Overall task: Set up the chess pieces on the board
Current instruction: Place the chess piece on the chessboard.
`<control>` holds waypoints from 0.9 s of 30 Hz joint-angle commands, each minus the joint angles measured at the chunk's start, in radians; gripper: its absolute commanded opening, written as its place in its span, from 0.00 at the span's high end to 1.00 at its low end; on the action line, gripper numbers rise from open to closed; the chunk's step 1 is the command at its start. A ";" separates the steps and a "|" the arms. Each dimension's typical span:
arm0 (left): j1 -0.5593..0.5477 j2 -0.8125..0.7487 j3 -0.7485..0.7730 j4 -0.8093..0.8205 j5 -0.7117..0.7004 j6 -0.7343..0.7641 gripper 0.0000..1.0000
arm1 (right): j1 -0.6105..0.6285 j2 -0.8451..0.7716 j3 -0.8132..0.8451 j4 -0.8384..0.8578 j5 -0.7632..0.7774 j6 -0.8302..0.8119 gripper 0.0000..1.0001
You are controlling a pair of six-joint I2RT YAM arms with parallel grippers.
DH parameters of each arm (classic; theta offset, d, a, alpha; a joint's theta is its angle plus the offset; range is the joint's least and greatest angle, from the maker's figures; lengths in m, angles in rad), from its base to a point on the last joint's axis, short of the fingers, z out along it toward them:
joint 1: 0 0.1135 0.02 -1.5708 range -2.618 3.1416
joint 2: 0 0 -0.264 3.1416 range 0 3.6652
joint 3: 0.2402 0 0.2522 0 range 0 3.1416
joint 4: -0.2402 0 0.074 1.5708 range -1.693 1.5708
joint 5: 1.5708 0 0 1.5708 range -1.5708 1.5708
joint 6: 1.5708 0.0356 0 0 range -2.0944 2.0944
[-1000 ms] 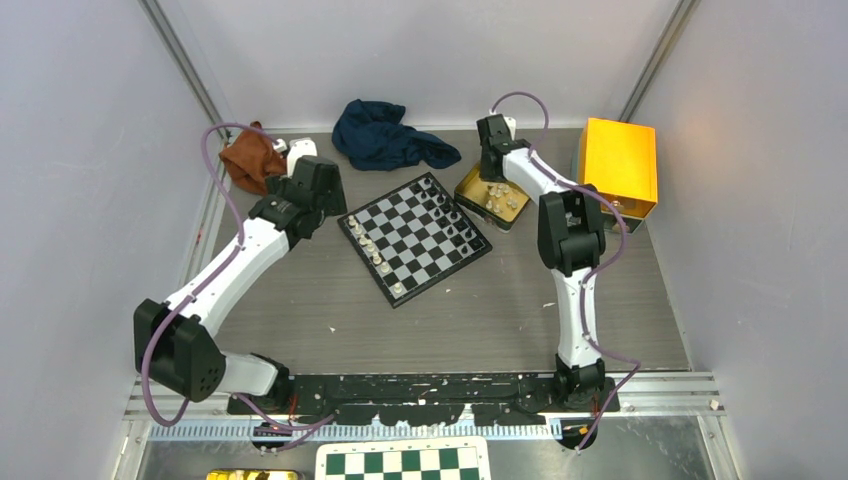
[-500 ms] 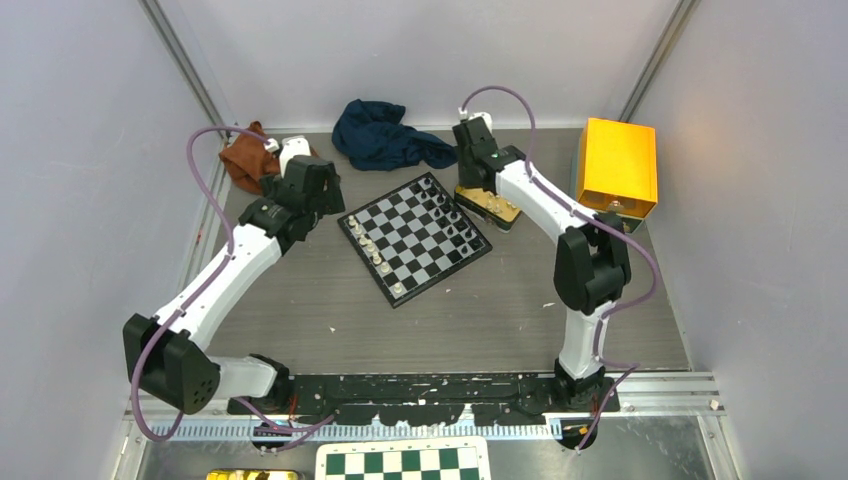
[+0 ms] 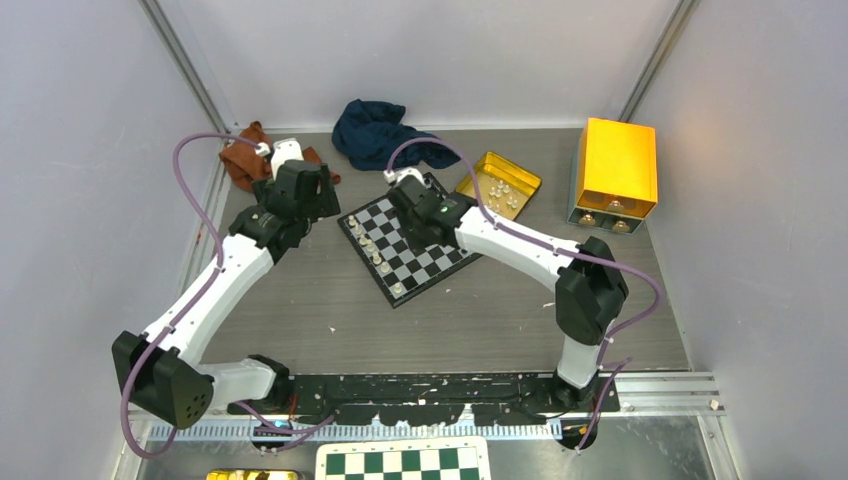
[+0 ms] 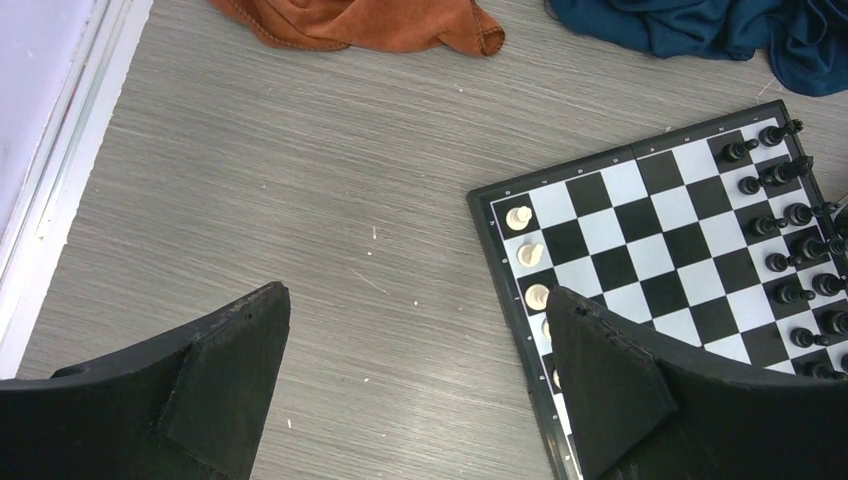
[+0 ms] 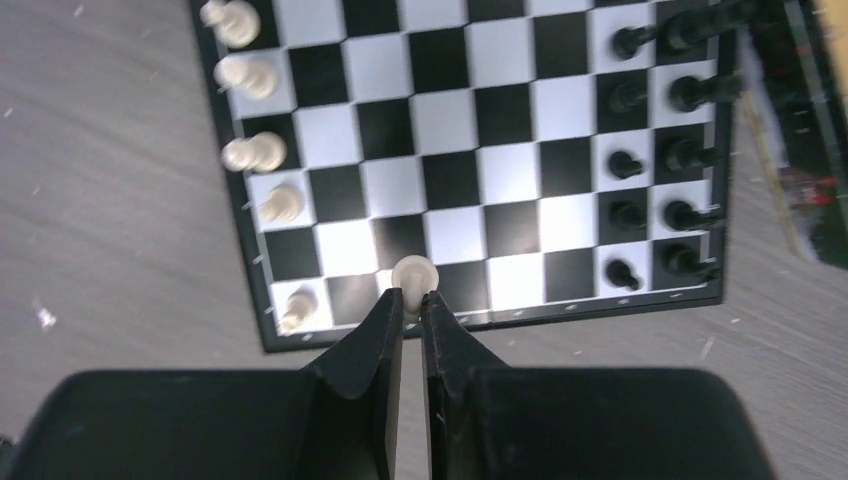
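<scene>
Top view: the far part of the board (image 3: 405, 268) is covered by the R arm, so the black pieces (image 4: 790, 215) can only be made out in the wrist views, partly cut off at the frame edge. R wrist view is blurred at its right side. R arm is stretched leftward over the board. R gripper (image 5: 412, 297) is pinched on a cream piece (image 5: 414, 272) near the white row (image 5: 250, 152); the piece is clear of the board. L gripper (image 4: 415, 295) is spread wide, nothing held, above the table (image 4: 300, 180) beside the board.
</scene>
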 commanded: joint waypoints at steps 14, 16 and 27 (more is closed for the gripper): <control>0.008 -0.103 -0.038 -0.012 -0.031 -0.029 0.00 | 0.171 0.032 0.017 0.006 -0.018 0.076 0.99; 0.008 -0.104 -0.040 -0.015 -0.031 -0.030 0.00 | 0.176 0.043 0.013 0.017 -0.020 0.077 0.99; 0.007 -0.111 -0.044 -0.022 -0.033 -0.029 0.00 | 0.176 0.086 -0.039 0.094 -0.042 0.065 0.99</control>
